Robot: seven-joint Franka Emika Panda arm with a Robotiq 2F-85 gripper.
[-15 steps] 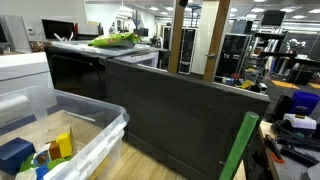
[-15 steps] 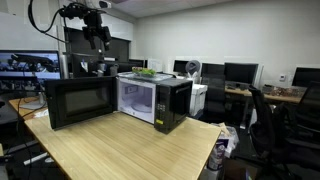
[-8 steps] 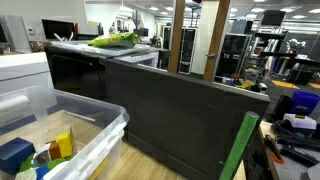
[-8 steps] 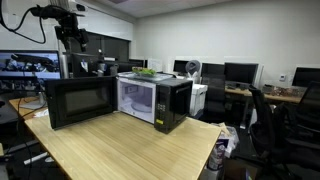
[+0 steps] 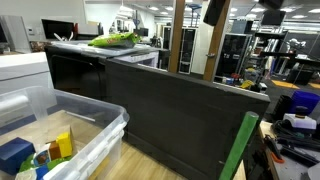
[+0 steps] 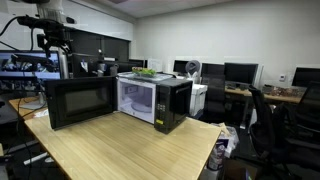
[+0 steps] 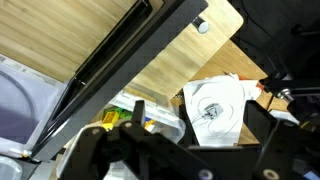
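Observation:
A black microwave [image 6: 155, 100] stands on the wooden table [image 6: 130, 150] with its door [image 6: 80, 102] swung open to the left. From behind it shows as a dark box [image 5: 185, 115]. My gripper [image 6: 52, 40] hangs high in the air, left of and above the open door, and touches nothing. It also shows at the top edge as a dark gripper [image 5: 213, 10]. In the wrist view the gripper [image 7: 198, 128] is open, its fingers [image 7: 138, 110] wide apart with nothing between them. Far below them lie a white bag [image 7: 215, 105] and the door's edge [image 7: 120, 55].
A clear plastic bin [image 5: 85, 135] with several colourful items sits beside the microwave. A green object [image 5: 115, 40] lies on top of the microwave. A wooden post [image 5: 198, 40] stands behind. Monitors and office chairs [image 6: 270, 115] surround the table.
The arm has swung away from above the microwave towards the open door's side, staying high. The gripper has stayed open and empty.

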